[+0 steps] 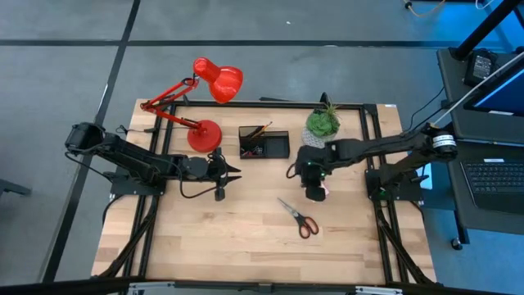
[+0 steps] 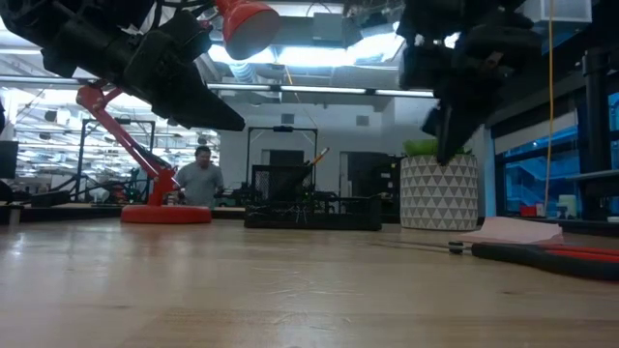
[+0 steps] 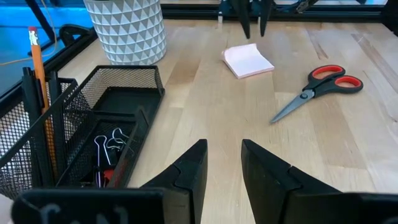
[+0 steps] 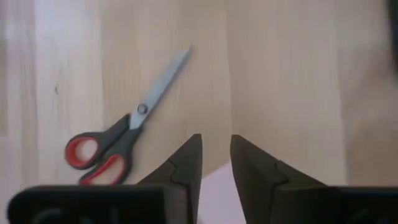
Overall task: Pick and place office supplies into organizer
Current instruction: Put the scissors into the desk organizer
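You are hovering the right claw [image 4: 214, 163] over the pink sticky-note pad [image 3: 247, 61], right of centre in the high view, fingers narrowly parted and empty. Judging by that, drop straight and pinch across its edges. The left claw [image 3: 222, 163] is waiting left of centre, also slightly open. The pad is lying flat, square, near the red-handled scissors [image 1: 298, 217]; the organizer [image 1: 264, 142] is sitting above centre.

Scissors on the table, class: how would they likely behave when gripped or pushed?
The scissors look rigid, metal blades with plastic handles, so probably no flopping. Lying flat and closed on the wooden table, they would likely slide or pivot rather than roll. Their low profile may make them slip from the jaws.
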`<state>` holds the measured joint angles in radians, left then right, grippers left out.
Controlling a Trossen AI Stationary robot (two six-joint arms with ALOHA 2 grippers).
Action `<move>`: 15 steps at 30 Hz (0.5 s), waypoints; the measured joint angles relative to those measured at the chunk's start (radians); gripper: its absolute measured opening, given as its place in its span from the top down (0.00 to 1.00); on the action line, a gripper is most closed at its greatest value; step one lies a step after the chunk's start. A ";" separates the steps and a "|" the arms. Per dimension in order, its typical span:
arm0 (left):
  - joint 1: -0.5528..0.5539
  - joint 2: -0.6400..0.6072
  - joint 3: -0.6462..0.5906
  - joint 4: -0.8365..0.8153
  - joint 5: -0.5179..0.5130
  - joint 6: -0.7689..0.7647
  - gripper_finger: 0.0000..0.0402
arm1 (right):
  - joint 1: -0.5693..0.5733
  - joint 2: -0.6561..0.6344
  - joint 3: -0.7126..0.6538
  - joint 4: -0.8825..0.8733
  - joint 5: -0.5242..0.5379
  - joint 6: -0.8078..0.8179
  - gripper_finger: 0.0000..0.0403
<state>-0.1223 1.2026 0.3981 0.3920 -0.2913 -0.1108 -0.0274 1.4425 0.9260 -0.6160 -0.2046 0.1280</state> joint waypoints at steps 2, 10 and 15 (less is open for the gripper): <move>0.000 0.000 0.000 0.000 0.000 0.000 0.77 | 0.013 0.003 0.000 -0.032 0.000 0.084 0.78; 0.000 0.000 0.000 0.016 0.005 -0.011 0.77 | 0.115 0.009 0.000 -0.101 0.000 0.176 0.78; 0.000 0.021 0.006 0.084 0.059 -0.012 0.77 | 0.179 0.009 0.000 -0.099 0.001 0.262 0.78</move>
<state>-0.1226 1.2232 0.4042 0.4755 -0.2325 -0.1230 0.1521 1.4519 0.9257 -0.7147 -0.2035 0.3903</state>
